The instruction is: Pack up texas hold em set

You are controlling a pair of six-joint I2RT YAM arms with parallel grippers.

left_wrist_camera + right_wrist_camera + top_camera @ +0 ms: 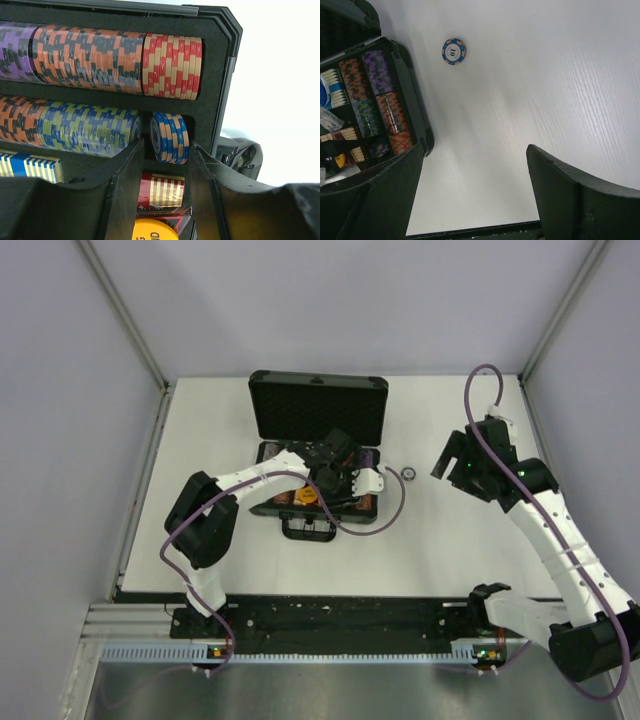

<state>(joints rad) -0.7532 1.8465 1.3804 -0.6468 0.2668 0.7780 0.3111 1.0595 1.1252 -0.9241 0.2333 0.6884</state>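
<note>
From above, shows the black case (318,405) open on the table (480,550), lid upright at the far side, the left gripper (330,478) down over its tray, the right gripper (447,456) well apart to the right, and a loose chip (409,474) near the case. From the left wrist, shows fingers (122,195) apart, clamped on nothing, with a short blue stack (170,137) beyond the gap. From the right wrist, shows fingers wide apart above bare table.
</note>
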